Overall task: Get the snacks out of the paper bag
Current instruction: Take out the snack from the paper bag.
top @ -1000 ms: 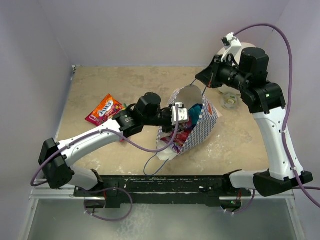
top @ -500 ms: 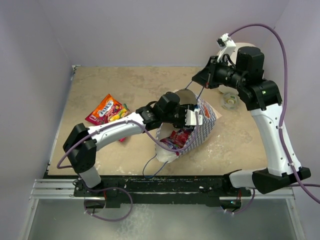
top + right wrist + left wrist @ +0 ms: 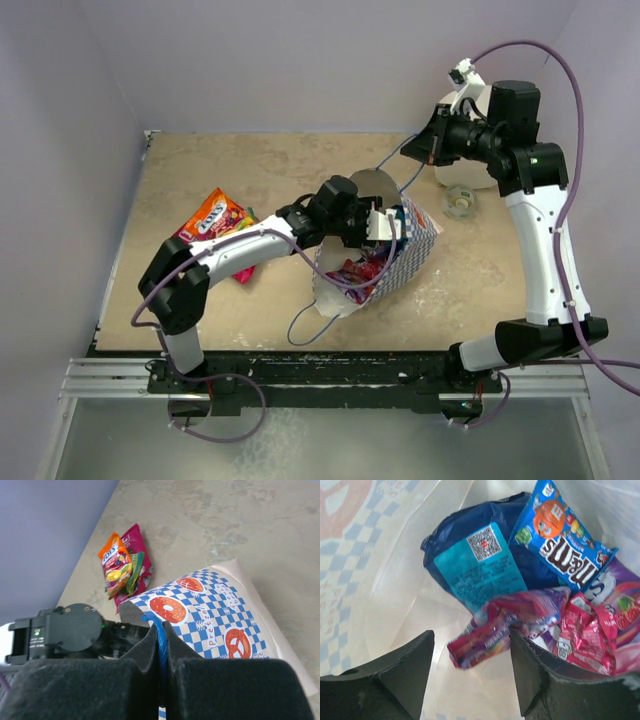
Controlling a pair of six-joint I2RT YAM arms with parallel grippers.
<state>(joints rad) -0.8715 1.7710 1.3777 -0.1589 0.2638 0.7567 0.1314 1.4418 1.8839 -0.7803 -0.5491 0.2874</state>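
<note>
The paper bag (image 3: pixel 412 250), blue-and-white checked, lies tilted at mid table with its mouth to the left. My right gripper (image 3: pixel 428 150) is shut on its blue cord handle (image 3: pixel 161 641) and holds it up. My left gripper (image 3: pixel 385 228) is open inside the bag's mouth. In the left wrist view its jaws stand apart around the end of a red-purple packet (image 3: pixel 505 625). A blue M&M's packet (image 3: pixel 560 535), a dark blue packet (image 3: pixel 480 560) and a red packet (image 3: pixel 585 635) lie deeper in the bag. Two snacks (image 3: pixel 212 222) lie on the table to the left.
A large white cylinder (image 3: pixel 478 150) stands at the back right behind the right arm, with a small clear round object (image 3: pixel 460 201) in front of it. The bag's second cord loop (image 3: pixel 305 325) trails toward the table's near edge.
My left gripper has moved down, from the bag's mouth deeper into the bag. My right gripper has lowered and shifted right with the cord handle.
</note>
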